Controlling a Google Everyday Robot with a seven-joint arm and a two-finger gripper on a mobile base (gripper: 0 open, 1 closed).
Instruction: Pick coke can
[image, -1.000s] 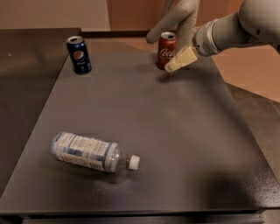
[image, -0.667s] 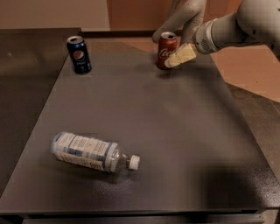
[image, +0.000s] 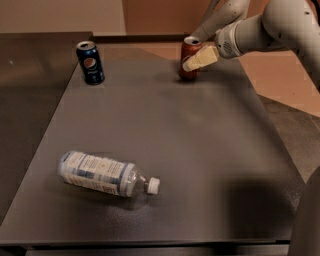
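The coke can (image: 188, 60), red with a silver top, stands upright at the far right of the dark grey table (image: 165, 145). My gripper (image: 196, 46) reaches in from the upper right and sits around the can. One cream finger (image: 201, 58) lies across the can's front right side. The other finger (image: 207, 26) is behind the can's top. The fingers are open around the can, and its base is at the table surface.
A dark blue Pepsi can (image: 90, 62) stands upright at the far left. A clear plastic water bottle (image: 104, 174) with a white cap lies on its side at the near left. The table's right edge drops to a tan floor (image: 280, 80).
The near finger has moved in against the coke can's side. The can has stayed in place, and the Pepsi can and bottle have not moved.
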